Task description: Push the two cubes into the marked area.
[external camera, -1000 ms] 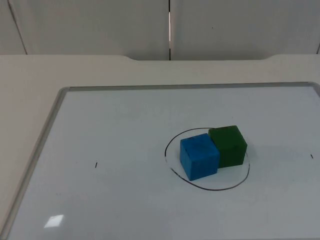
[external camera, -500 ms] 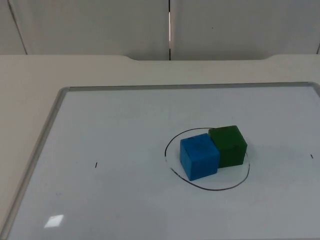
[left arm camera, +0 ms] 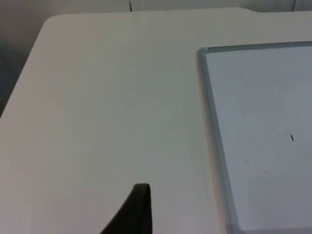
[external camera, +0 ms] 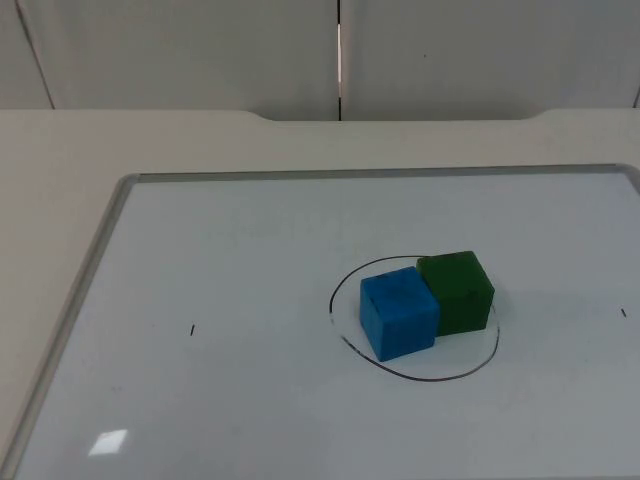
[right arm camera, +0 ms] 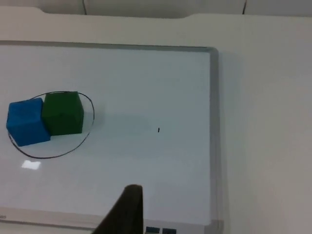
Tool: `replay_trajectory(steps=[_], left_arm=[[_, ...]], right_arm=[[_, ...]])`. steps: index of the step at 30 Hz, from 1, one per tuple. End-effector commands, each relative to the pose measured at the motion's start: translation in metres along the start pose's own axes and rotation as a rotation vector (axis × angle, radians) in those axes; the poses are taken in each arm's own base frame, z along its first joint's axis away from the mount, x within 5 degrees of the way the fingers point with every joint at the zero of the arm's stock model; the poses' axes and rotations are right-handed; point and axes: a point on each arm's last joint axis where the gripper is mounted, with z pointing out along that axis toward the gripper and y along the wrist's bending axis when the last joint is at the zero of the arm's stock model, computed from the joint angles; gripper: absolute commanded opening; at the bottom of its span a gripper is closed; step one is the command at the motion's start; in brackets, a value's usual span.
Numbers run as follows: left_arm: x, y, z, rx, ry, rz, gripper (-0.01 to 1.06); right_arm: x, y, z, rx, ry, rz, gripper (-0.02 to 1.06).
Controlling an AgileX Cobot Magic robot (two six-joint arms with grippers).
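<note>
i see the blue cube touching the green cube inside the marked area; pushing looks done. left gripper and right gripper wait clear; i can't tell their opening.

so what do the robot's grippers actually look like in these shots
Little of them shows. In the left wrist view, the left gripper's fingertip is a plain black, matte wedge that narrows to a blunt, rounded tip. The right gripper's fingertip in the right wrist view looks the same: dark, smooth, tapering, with no markings visible.
</note>
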Motion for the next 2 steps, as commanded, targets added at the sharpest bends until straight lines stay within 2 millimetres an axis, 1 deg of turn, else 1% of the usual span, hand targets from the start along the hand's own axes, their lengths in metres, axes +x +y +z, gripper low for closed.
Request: replay_trajectory(steps=[1, 2], left_arm=[[0.0009, -0.0008, 0.0008, 0.003, 0.001, -0.007, 1.05], [0.0009, -0.0008, 0.0008, 0.003, 0.001, -0.007, 1.05]], right_arm=[[0.0002, 0.0004, -0.0001, 0.027, -0.008, 0.008, 1.05], [0.0002, 0.0005, -0.0001, 0.042, -0.008, 0.015, 1.05]])
